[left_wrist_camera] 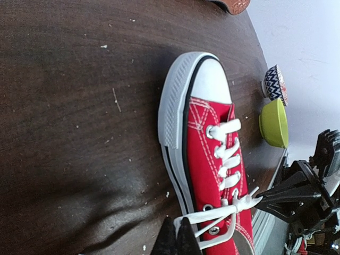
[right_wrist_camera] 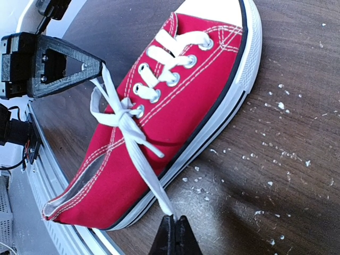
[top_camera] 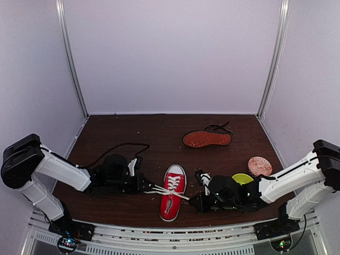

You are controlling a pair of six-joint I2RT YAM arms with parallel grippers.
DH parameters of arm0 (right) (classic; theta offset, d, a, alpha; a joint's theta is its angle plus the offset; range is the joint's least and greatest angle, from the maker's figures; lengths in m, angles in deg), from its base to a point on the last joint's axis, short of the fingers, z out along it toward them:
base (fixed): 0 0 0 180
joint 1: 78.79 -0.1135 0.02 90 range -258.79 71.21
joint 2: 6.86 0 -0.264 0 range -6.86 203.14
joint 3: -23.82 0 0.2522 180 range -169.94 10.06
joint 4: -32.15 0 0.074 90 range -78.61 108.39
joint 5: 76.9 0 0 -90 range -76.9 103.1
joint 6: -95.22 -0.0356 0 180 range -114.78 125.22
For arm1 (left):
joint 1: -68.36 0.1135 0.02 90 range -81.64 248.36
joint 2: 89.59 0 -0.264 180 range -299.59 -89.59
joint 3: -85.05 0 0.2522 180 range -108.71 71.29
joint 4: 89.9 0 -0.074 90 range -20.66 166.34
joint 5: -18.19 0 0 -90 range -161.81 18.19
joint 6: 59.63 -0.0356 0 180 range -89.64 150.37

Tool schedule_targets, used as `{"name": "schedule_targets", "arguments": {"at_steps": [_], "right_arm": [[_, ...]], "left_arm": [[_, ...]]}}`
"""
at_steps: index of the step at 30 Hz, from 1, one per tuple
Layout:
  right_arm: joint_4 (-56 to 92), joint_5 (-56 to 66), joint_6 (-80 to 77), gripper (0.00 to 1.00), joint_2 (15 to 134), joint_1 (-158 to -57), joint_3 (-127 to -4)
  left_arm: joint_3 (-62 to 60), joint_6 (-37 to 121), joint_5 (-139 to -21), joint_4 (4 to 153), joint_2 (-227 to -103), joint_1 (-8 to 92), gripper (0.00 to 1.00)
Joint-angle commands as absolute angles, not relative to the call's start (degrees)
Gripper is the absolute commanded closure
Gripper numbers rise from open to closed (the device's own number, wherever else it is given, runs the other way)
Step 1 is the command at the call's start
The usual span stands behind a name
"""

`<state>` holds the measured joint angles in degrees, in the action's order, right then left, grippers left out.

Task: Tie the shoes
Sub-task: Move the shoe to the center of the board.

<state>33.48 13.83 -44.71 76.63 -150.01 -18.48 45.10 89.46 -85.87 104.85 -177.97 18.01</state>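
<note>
Black shoe (top_camera: 207,138) is lying on its side far back on the bench (top_camera: 133,133), showing only its reddish-brown sole. Its upper is hidden and its dark laces behind it are barely readable; the left wrist view is catching just a sliver of that sole at the top edge. The left wrist view is cutting off the red sneaker (right_wrist_camera: 175,106) at the heel, and the right wrist view is clipping its toe cap. In its own wrist view, each arm's fingertips are showing only as a dark point at the bottom edge. The yellow-green bowl (left_wrist_camera: 274,122) is sitting partly behind the right arm in the top view. A small zigzag cup (left_wrist_camera: 275,82) is sitting just beside it, contents not readable. The red sneaker is standing sole down near the front edge, between the two claws, toe pointing away from the arm bases. It is showing a white toe cap, a white ribbed sole edge with a black stripe, and white stitching. A flat white lace (right_wrist_camera: 123,114) is crossing through metal eyelets, with a bow knot sitting at the top eyelets and both loops stretching sideways, taut. Left claw (right_wrist_camera: 94,66) is clenched on one lace loop just left of the sneaker. Right claw (left_wrist_camera: 268,199) is clenched on the other loop, just right of it. Pale crumbs (right_wrist_camera: 276,106) are lying scattered over the bench.
</note>
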Motion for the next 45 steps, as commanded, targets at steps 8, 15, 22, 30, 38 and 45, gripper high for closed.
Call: {"name": "schedule_targets", "arguments": {"at_steps": [8,15,22,30,38,45], "right_arm": [[21.2,15.5,-39.7,0.45,67.0,-149.6,-17.2],[12.2,18.7,-37.2,0.00,54.8,-146.0,-17.1],[8.4,15.6,-33.8,0.01,42.4,-133.9,-16.4],[5.3,17.8,-31.1,0.01,35.4,-125.2,-15.6],[2.1,24.4,-35.3,0.01,26.8,-124.8,-11.2],[-4.9,27.7,-35.3,0.00,19.1,-124.5,-11.1]], "left_arm": [[33.3,74.3,-77.4,77.1,-169.4,19.3,0.39],[26.0,73.6,-69.2,61.3,-167.3,13.2,0.27],[18.6,81.7,-64.0,54.3,-171.0,1.9,0.31],[14.9,90.9,-65.3,50.0,-175.7,-4.4,0.28],[12.3,94.0,-67.0,48.7,-181.5,-4.7,0.24],[9.3,93.3,-66.4,49.1,-187.9,-4.0,0.24]]}}
